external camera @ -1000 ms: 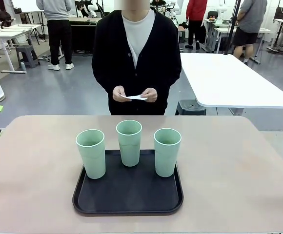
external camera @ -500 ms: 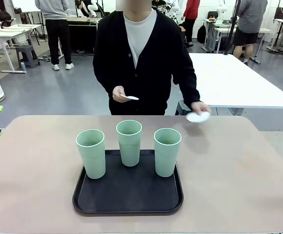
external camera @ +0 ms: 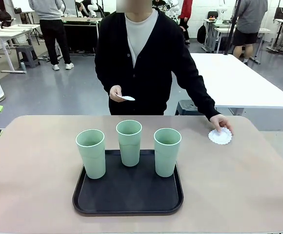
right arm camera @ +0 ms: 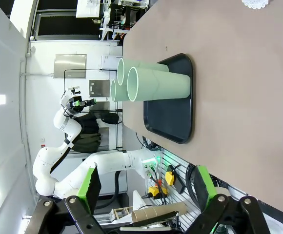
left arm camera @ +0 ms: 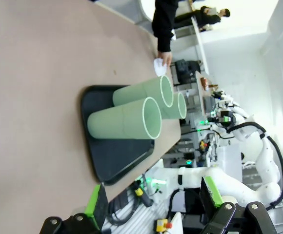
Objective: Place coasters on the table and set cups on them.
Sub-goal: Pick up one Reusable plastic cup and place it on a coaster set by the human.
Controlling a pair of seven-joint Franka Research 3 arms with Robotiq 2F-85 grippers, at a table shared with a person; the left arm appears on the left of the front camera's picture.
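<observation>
Three mint-green cups (external camera: pixel 91 152) (external camera: pixel 129 142) (external camera: pixel 167 151) stand upright on a black tray (external camera: pixel 127 196) in the middle of the beige table (external camera: pixel 34 161). A person's hand (external camera: pixel 221 122) rests on one white scalloped coaster (external camera: pixel 220 136) lying flat on the table at the far right. Their other hand holds more coasters (external camera: pixel 127 98) at waist height. My left gripper (left arm camera: pixel 153 200) is open and empty, well back from the cups (left arm camera: pixel 124 119), with the coaster (left arm camera: pixel 159 66) far off. My right gripper (right arm camera: pixel 146 183) is likewise open and empty, facing the cups (right arm camera: pixel 156 83) and the coaster (right arm camera: pixel 255 3).
The person stands at the table's far edge. A white-topped table (external camera: pixel 234 78) stands behind at the right. Bare tabletop lies to the left and right of the tray and in front of it.
The person's hand has carried one coaster from waist height out to the right and laid it on the table. The cups and both grippers have not moved.
</observation>
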